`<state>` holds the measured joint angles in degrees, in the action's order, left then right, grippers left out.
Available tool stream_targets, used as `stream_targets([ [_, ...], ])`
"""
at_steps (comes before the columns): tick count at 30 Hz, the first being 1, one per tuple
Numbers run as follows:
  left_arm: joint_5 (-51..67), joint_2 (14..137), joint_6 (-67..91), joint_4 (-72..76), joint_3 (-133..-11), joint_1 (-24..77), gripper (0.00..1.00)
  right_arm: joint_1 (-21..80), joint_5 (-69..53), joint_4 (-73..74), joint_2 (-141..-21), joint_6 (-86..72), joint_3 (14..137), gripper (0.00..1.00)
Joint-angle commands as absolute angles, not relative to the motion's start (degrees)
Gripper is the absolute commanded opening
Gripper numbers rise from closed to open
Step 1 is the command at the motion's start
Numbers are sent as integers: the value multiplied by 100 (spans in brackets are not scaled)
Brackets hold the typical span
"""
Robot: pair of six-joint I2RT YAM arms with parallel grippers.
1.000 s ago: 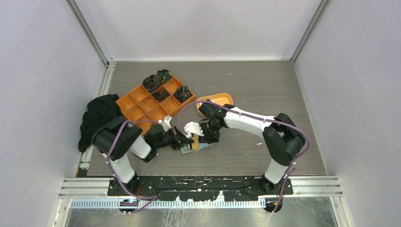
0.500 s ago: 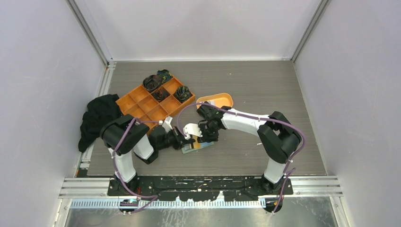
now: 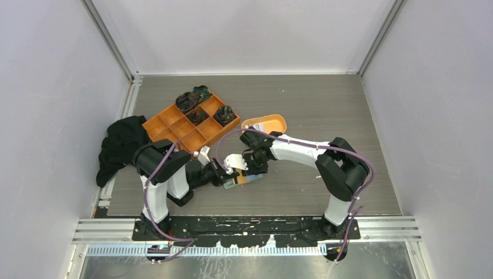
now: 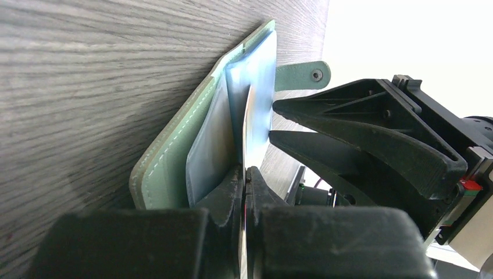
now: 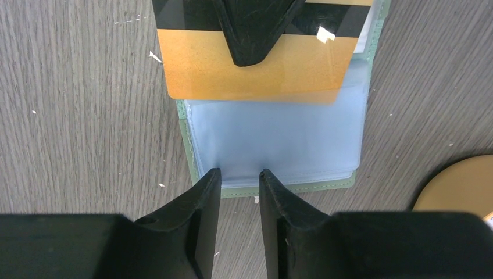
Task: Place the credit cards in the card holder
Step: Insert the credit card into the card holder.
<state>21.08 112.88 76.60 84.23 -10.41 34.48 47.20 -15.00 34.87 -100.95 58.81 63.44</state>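
The sage-green card holder (image 3: 246, 181) lies open on the table, bluish pockets (image 5: 279, 139) facing up. My left gripper (image 4: 245, 170) is shut on a gold credit card with a black band (image 5: 197, 64), seen edge-on (image 4: 250, 133) in its own view. The card's lower edge overlaps the top of the pockets. One left finger (image 5: 250, 29) covers the card's middle. My right gripper (image 5: 239, 173) is open with a narrow gap, its tips over the holder's near edge. Nothing sits between its fingers. In the top view the grippers, left (image 3: 224, 173) and right (image 3: 250, 168), meet over the holder.
An orange compartment tray (image 3: 186, 125) holding dark items stands behind the left arm. An oval orange dish (image 3: 267, 123) sits just behind the right gripper; its rim (image 5: 459, 186) shows right of the holder. A black cloth (image 3: 119, 145) lies at the table's left edge.
The right gripper's jaws have narrowed over the holder's edge. The left arm has shifted a little to the right, still gripping the card at the holder.
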Motion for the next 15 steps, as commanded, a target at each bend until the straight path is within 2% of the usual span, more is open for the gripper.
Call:
stream_targets([
  [1,1707,11401,8006,8200,-903,3458,0,4761,-1362,3487,-10354,6031,6337,36],
  [15,947,11306,8038,8200,-859,3810,0,4792,-1398,3530,-10342,6003,6378,35],
])
